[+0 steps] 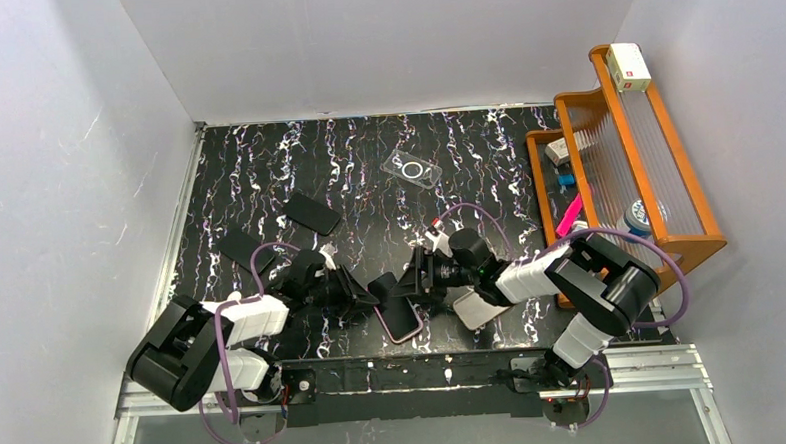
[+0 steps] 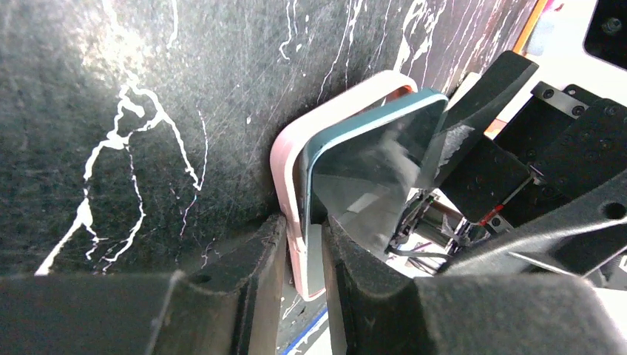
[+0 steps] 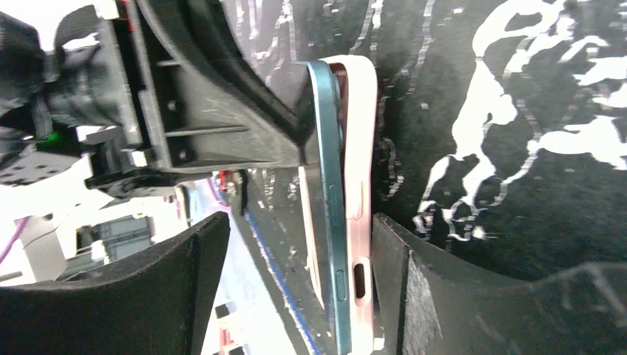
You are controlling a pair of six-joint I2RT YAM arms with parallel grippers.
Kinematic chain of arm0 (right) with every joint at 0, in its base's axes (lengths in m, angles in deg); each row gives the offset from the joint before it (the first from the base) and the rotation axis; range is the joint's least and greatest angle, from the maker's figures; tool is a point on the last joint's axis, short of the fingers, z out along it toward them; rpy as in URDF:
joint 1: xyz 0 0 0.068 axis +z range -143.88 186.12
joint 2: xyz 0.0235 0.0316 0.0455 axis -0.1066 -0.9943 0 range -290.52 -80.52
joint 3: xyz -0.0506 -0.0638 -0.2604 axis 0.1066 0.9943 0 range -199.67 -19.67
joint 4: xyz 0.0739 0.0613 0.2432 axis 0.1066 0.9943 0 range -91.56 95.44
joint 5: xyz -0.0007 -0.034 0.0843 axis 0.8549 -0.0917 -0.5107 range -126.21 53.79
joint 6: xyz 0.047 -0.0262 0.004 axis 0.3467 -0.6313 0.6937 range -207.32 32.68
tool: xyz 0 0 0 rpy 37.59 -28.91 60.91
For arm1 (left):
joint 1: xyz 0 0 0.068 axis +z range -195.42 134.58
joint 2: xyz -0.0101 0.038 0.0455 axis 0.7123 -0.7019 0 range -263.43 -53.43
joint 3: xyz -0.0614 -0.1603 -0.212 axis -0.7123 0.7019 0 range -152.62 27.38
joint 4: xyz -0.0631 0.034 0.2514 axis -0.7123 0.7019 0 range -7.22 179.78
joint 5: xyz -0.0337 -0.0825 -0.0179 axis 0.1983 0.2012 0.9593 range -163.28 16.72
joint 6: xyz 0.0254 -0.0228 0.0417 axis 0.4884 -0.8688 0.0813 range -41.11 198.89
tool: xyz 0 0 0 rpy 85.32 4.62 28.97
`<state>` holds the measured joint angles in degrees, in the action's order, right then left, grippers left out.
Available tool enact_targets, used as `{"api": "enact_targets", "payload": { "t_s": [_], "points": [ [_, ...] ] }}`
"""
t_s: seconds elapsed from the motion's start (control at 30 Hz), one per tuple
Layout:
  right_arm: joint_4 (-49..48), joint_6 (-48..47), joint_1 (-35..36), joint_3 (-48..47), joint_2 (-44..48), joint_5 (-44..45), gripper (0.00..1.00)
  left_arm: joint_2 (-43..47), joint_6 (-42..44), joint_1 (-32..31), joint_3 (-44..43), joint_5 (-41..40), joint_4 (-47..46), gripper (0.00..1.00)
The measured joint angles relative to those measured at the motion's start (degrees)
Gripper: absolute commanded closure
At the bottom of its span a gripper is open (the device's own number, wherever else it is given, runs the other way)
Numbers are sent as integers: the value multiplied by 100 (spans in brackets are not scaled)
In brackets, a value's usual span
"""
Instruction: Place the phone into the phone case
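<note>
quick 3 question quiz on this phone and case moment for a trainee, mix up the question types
1. True or false: the teal phone sits fully flush inside the pink case.
2. Fill in: the right gripper straddles the pair with its jaws ___.
3. Which one clamps phone and case together at one end? A. left gripper B. right gripper C. neither

Key: 1 false, one end of the phone stands off the case. 2 open. 3 A.

No legible text; red mark on white box unreadable.
</note>
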<state>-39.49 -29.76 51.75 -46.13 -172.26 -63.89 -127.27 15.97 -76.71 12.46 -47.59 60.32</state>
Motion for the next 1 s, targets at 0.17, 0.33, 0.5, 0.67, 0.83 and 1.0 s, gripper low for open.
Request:
{"api": "enact_targets", "payload": {
  "t_s": [0.17,0.33,0.5,0.67,0.83,1.0],
  "points": [
    [-807,452,-15,118,-72,-339,31,24,-216,4,94,122,-190,78],
    [-1357,713,-11,118,-201,-555,35,24,-291,4,94,262,-330,78],
    [-1392,717,-13,118,-227,-546,38,24,-317,4,94,348,-413,76],
    [-1126,568,-13,79,-227,-503,43,24,-330,-2,94,352,-455,72],
    [-675,343,-11,-35,-227,-400,76,17,-302,-7,94,350,-448,68],
    [-249,68,-61,-114,-160,-280,99,4,-247,-2,66,350,-391,66]
  ]
}}
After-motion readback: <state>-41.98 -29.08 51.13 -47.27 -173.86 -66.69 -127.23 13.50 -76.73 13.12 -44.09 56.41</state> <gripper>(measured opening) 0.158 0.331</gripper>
